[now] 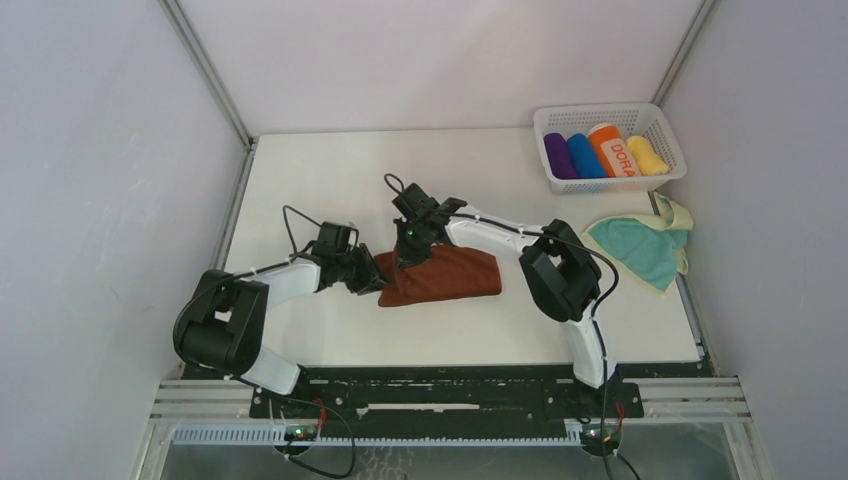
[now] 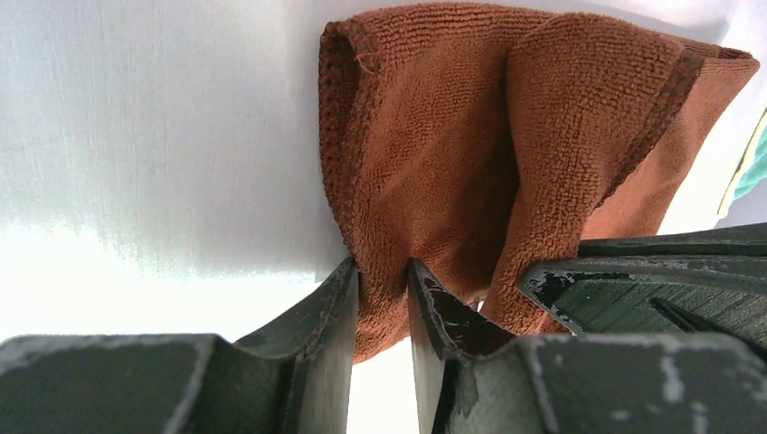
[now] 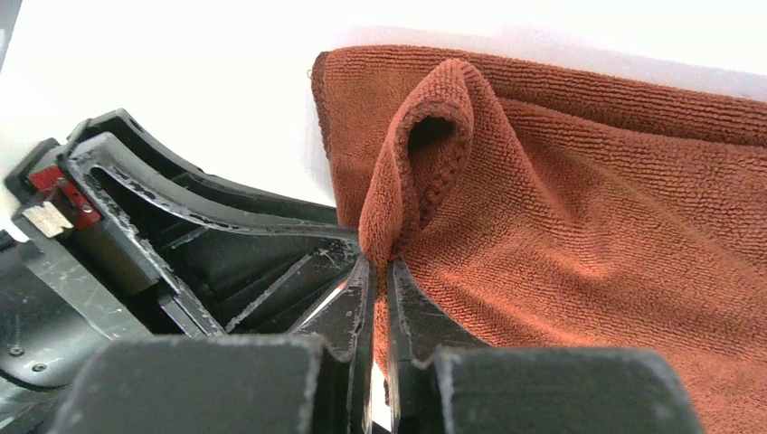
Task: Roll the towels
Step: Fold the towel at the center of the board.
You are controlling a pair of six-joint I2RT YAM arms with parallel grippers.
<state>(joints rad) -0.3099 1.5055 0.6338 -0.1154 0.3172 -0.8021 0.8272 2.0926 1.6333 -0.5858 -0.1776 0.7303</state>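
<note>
A rust-brown towel (image 1: 445,276) lies mid-table, its left end lifted. My left gripper (image 1: 372,275) is shut on that end's near corner; in the left wrist view a bunch of brown cloth (image 2: 425,163) runs down between the two fingers (image 2: 339,307). My right gripper (image 1: 408,250) is shut on the far part of the same edge, pinching a raised fold of the towel (image 3: 434,145) with its jaws nearly together. The left gripper's black fingers (image 3: 208,226) show just beside it. A teal towel (image 1: 638,250) with a pale yellow side lies crumpled at the table's right edge, untouched.
A white basket (image 1: 612,118) at the back right holds purple, blue, orange "DORA" and yellow rolls. White walls and metal frame posts enclose the table on three sides. Both arm bases stand at the near edge.
</note>
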